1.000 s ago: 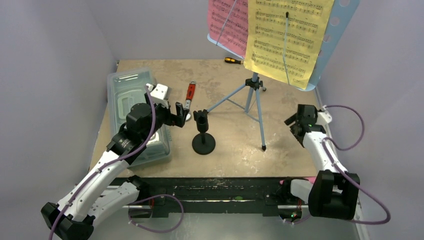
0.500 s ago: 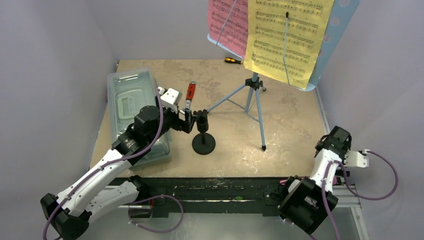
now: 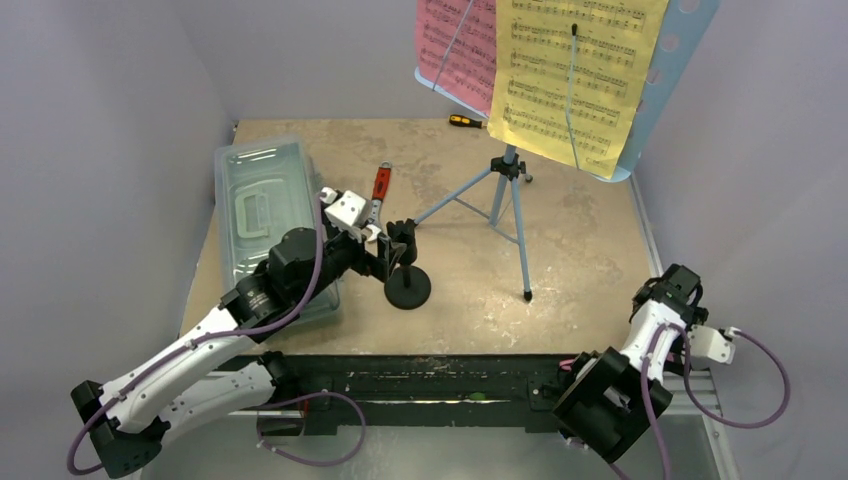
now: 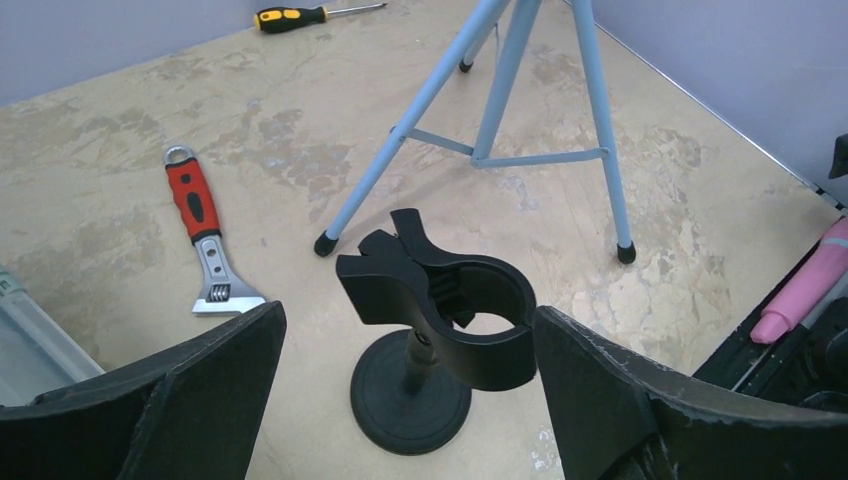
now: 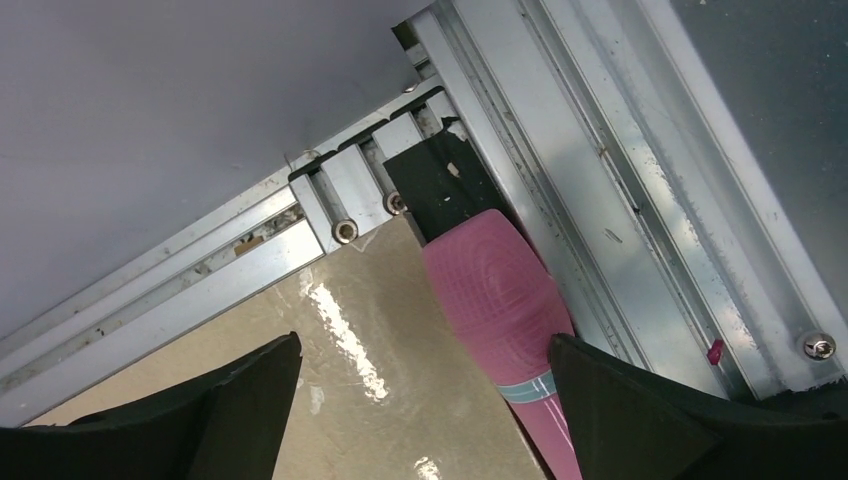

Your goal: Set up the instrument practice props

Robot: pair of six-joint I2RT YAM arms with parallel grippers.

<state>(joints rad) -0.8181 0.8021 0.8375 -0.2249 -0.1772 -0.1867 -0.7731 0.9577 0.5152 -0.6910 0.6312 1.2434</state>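
Robot lab test cell, not a home: worn beige tabletop (image 3: 470,300) boxed in by plain grey panels (image 3: 110,150), aluminium extrusion frame (image 5: 560,150) at its near right corner, cabled left arm (image 3: 190,350) and right arm (image 3: 650,340) bolted to a black rail (image 3: 440,385) along the near edge.

light blue tripod music stand (image 3: 509,168) holds pink and yellow pages (image 3: 560,80); black round-based mic stand (image 3: 409,290) upright (mid-surface); pink toy microphone (image 5: 500,300) lying near-right edge.

The table (image 3: 570,250) carries a clear box (image 3: 255,200), wrench (image 3: 379,187), screwdriver (image 3: 465,121), mic stand (image 3: 408,288) and tripod (image 3: 509,168).
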